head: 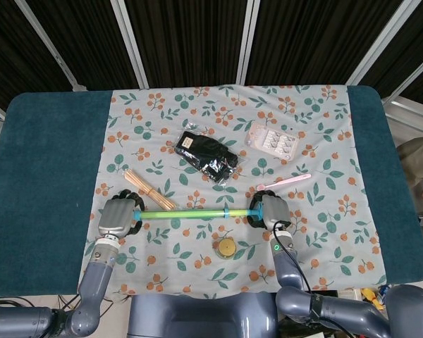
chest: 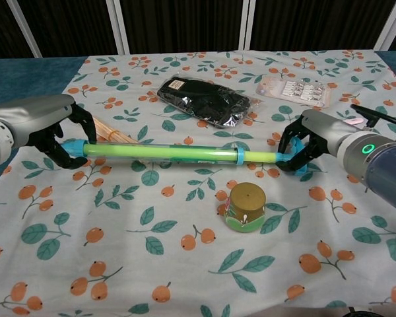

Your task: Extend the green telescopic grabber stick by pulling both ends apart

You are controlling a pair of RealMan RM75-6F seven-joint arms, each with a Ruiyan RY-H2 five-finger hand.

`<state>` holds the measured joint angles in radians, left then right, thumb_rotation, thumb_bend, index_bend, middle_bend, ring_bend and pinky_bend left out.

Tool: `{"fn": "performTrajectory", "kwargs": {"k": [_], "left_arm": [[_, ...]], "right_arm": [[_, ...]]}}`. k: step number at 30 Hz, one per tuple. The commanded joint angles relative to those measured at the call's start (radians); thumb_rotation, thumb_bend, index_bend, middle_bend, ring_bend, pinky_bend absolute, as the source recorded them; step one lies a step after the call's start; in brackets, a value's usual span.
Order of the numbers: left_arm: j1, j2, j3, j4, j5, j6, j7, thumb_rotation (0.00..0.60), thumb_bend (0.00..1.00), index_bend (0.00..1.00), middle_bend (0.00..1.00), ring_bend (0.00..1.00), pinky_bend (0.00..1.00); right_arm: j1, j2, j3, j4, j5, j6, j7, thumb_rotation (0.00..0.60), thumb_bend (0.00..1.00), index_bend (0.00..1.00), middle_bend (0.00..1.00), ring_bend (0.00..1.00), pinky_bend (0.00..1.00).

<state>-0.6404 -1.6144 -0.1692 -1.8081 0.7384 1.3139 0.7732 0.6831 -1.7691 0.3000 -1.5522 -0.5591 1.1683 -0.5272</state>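
Near the front edge of the bench (head: 49, 176), on the floral cloth (head: 317, 141), the green telescopic grabber stick with blue end caps (head: 187, 214) (chest: 165, 152) is lying roughly level, running left to right between both hands. Left hand (head: 118, 217) (chest: 43, 125) is gripping the left blue cap, dark fingers (chest: 79, 129) curling around it. Right hand (head: 271, 211) (chest: 310, 142) is gripping the right blue end, fingers (chest: 292, 142) wrapping over the cap. A blue collar ring is sitting on the stick toward the right hand.

Whether the stick is touching the cloth or lifted just off it: cannot tell from either view.

A bundle of thin wooden sticks (head: 148, 189) (chest: 115, 134) is lying just behind the left end. A small round gold-lidded tin (head: 227, 247) (chest: 245, 206) is sitting on the cloth just in front of the stick, nearer the right hand. A black packet in clear wrap (head: 206, 156) (chest: 208, 102) is lying further back, mid-cloth. A clear blister pack of small white items (head: 271, 141) (chest: 296, 90) is lying back right. A pink spoon (head: 283, 182) is lying just behind the right hand.
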Motion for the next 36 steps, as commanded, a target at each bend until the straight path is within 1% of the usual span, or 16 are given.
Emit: {"fn": "performTrajectory", "kwargs": {"k": [1, 5, 8, 13, 25, 36], "left_arm": [[0.000, 0.001, 0.001, 0.000, 0.001, 0.000, -0.002, 0.600, 0.41, 0.54, 0.29, 0.14, 0.29], [-0.001, 0.005, 0.000, -0.002, 0.003, 0.002, -0.004, 0.600, 0.41, 0.54, 0.29, 0.14, 0.29], [-0.001, 0.007, 0.000, -0.004, 0.004, 0.006, -0.003, 0.600, 0.41, 0.54, 0.29, 0.14, 0.29], [-0.001, 0.010, 0.004, -0.009, 0.008, 0.013, 0.003, 0.600, 0.41, 0.55, 0.29, 0.14, 0.29], [0.009, 0.029, 0.016, -0.041, 0.025, 0.031, 0.000, 0.600, 0.41, 0.55, 0.29, 0.14, 0.29], [0.028, 0.065, 0.033, -0.065, 0.039, 0.042, -0.012, 0.600, 0.41, 0.55, 0.29, 0.14, 0.29]], "right_arm": [[-0.002, 0.003, 0.000, -0.004, -0.001, -0.001, 0.002, 0.600, 0.38, 0.66, 0.26, 0.15, 0.21], [-0.006, 0.015, 0.001, -0.021, -0.008, -0.003, 0.007, 0.600, 0.43, 0.68, 0.26, 0.15, 0.21], [-0.009, 0.027, 0.002, -0.036, -0.017, 0.002, 0.008, 0.600, 0.44, 0.69, 0.26, 0.15, 0.21], [-0.013, 0.051, 0.006, -0.061, -0.031, 0.015, 0.008, 0.600, 0.44, 0.70, 0.26, 0.15, 0.21], [-0.022, 0.100, 0.012, -0.093, -0.027, 0.035, -0.001, 0.600, 0.45, 0.70, 0.26, 0.15, 0.21], [-0.032, 0.125, 0.007, -0.099, -0.016, 0.048, -0.007, 0.600, 0.45, 0.71, 0.26, 0.15, 0.21]]}}
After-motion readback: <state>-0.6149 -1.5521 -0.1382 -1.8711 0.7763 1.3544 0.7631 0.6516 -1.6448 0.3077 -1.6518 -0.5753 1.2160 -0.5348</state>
